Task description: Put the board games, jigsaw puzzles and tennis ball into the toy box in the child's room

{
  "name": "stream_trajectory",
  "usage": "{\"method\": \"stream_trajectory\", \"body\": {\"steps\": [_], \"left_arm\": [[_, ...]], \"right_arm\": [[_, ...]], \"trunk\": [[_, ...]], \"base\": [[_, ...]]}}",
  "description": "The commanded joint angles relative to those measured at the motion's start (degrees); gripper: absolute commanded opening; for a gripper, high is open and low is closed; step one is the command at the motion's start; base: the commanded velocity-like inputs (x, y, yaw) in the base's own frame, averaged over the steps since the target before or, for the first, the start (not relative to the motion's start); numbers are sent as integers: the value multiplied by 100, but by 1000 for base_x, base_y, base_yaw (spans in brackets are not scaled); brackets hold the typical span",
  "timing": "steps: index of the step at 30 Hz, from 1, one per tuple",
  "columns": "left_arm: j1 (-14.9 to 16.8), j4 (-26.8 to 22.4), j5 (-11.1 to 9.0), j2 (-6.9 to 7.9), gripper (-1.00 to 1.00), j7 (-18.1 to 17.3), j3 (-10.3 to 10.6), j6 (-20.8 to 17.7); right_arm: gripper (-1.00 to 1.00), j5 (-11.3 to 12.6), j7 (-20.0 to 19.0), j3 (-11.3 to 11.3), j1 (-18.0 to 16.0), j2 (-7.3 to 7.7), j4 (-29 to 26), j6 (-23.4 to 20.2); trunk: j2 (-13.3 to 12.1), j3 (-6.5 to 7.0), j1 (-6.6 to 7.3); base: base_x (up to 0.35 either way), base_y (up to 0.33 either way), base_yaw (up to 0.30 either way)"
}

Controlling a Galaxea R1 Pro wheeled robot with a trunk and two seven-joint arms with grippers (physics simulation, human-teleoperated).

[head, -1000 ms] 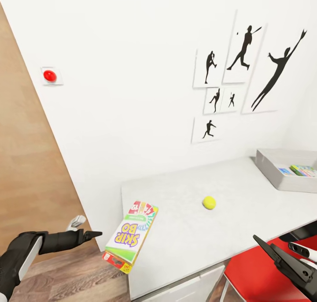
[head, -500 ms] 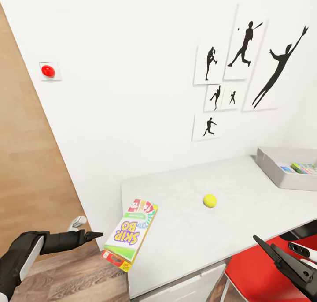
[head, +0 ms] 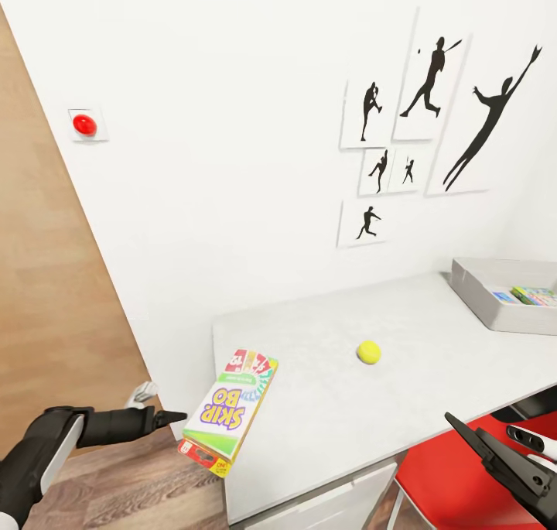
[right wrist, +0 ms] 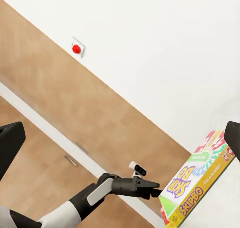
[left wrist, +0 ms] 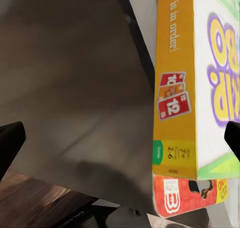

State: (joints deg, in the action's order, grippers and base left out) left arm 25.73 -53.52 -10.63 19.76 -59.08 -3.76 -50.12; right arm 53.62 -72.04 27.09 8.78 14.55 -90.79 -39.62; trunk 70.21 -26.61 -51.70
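The left tool (head: 172, 418) has sunk slightly beside the board game (head: 229, 414).

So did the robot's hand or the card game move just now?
Only a little. The left hand dipped slightly lower and edged toward the game box, which hangs over the table corner; the hand is open beside it, not gripping. The view also shifted a bit early on. The box, the ball, the bin and the right hand stayed where they were.

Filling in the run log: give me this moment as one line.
left gripper: open, beside SKIP-BO game overhanging table corner | right gripper: open, empty | tennis ball: on table | toy box: part-filled
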Motion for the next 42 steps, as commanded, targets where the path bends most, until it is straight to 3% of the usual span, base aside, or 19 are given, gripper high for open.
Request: {"method": "stream_trajectory", "body": {"steps": [1, 12, 42], "left_arm": [[3, -1, -10, 1, 100, -33, 3, -12], [2, -1, -9, 1, 100, -154, 23, 211], [3, -1, -10, -3, 100, -179, 24, 240]], "right_arm": [[100, 34, 6, -2, 1, 3, -2, -46], [100, 34, 6, -2, 1, 1, -2, -45], [100, 34, 6, -2, 1, -4, -2, -44]], "trunk": [[3, -5, 0], [3, -5, 0], [3, -5, 0]], "base": [[0, 0, 0], [0, 0, 0], [0, -25, 0]]}}
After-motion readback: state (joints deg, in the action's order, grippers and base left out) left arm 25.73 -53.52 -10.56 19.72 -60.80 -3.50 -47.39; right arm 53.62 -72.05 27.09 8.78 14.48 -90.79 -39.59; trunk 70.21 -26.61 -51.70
